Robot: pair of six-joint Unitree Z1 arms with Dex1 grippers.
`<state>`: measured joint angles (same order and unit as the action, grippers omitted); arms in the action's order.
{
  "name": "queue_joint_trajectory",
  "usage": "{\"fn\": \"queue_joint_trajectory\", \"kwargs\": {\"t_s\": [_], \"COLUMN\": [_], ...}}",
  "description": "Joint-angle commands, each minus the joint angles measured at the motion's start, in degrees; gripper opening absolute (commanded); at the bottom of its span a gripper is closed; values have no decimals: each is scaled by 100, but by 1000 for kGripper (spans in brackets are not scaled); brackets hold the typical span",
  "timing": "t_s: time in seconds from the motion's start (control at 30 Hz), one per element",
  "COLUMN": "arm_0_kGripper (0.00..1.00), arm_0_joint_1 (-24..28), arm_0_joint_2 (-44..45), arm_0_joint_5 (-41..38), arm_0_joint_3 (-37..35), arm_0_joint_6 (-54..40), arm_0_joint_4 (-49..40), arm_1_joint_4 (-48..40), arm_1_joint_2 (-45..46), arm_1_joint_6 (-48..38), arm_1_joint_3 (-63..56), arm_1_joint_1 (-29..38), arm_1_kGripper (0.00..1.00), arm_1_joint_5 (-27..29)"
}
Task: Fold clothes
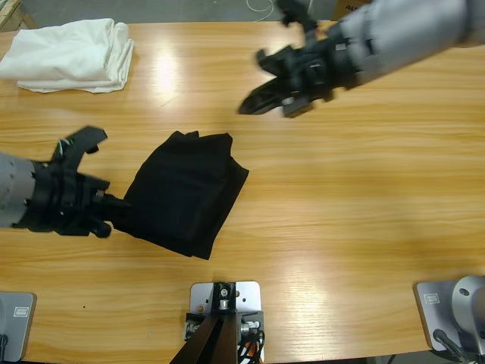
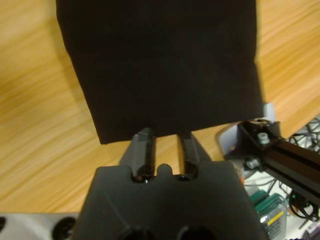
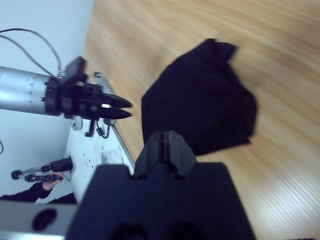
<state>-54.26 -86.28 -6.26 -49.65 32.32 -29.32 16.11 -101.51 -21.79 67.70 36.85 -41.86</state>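
Black polo shirt (image 1: 186, 193), folded into a compact bundle, near table (image 1: 341, 227) centre, slightly toward 8 o'clock. Left gripper (image 1: 114, 206) at its 9 o'clock edge, 2 jaws slightly parted, tips just short of the hem, nothing clamped. Right gripper (image 1: 254, 102) hovering toward 1 o'clock, pressed closed, empty. Folded white cloth (image 1: 72, 53) far off at 11 o'clock, well apart, blocking nothing.

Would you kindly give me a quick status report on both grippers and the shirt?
Left gripper open at the shirt's edge. Right gripper shut, above the table. Black shirt folded, flat. Nothing blocking.
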Motion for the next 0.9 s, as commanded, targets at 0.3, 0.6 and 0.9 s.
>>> {"fn": "queue_joint_trajectory", "kwargs": {"t_s": [0.3, 0.6, 0.9], "arm_0_kGripper": [0, 0, 0], "arm_0_joint_1": [-120, -364, -739], "arm_0_joint_2": [-1084, -1117, -1413], "arm_0_joint_5": [-353, -367, -367], "arm_0_joint_3": [507, 976, 1549], "arm_0_joint_6": [411, 530, 768], "arm_0_joint_4": [1763, 2109, 2557], "arm_1_joint_4": [-1479, -1583, -1751], "arm_1_joint_2": [-1748, -1899, -1808], "arm_1_joint_6": [-526, -607, -607], "arm_1_joint_3": [45, -449, -1182], "arm_1_joint_1": [727, 727, 690], "arm_1_kGripper": [0, 0, 0], "arm_1_joint_5": [136, 1036, 1803]}}
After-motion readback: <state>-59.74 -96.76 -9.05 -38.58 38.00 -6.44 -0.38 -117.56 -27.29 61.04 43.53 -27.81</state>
